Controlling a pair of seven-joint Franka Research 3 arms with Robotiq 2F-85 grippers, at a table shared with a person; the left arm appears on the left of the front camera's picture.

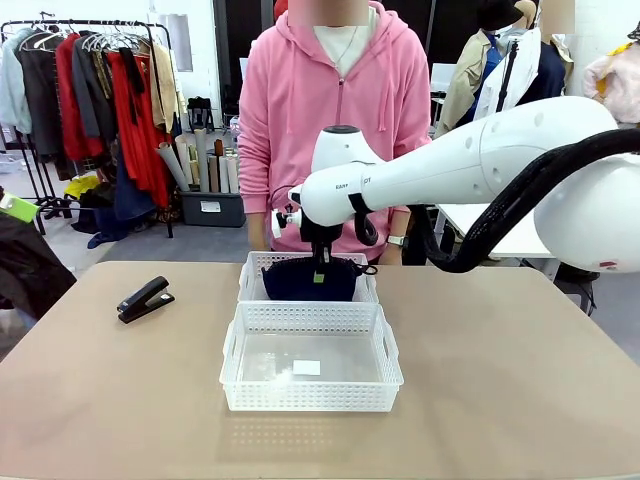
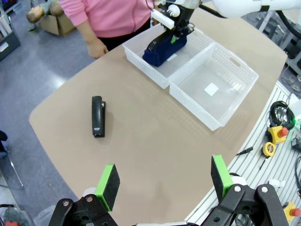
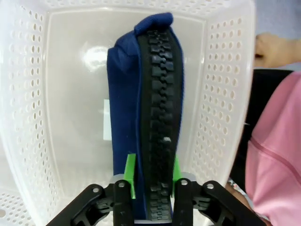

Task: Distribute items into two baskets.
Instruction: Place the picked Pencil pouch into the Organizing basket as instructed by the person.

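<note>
Now clamping navy zippered pouch (image 3: 141, 94) on edge inside far basket (image 3: 221, 94) with right gripper (image 3: 152, 172); left gripper (image 2: 164, 181) spread wide, empty. Release low, retract straight up, then fetch black stapler (image 1: 145, 298) off table (image 1: 500, 380).

Navy pouch (image 3: 124, 108) and black stapler (image 1: 145, 298) standing out against white and tan.
The pouch is showing deep blue fabric with a run of black zipper teeth (image 3: 159, 94) along its edge. The near basket (image 1: 310, 397) and far basket (image 1: 249, 282) are both showing white walls dotted with a regular lattice of holes. The surface (image 1: 500, 380) is looking plain tan. The right pincer (image 3: 153, 175) and left pincer (image 2: 163, 182) are showing black links and bright green pads, the arm (image 1: 480, 160) is gleaming white, and the person's hoodie (image 1: 290, 110) is showing pink.
</note>
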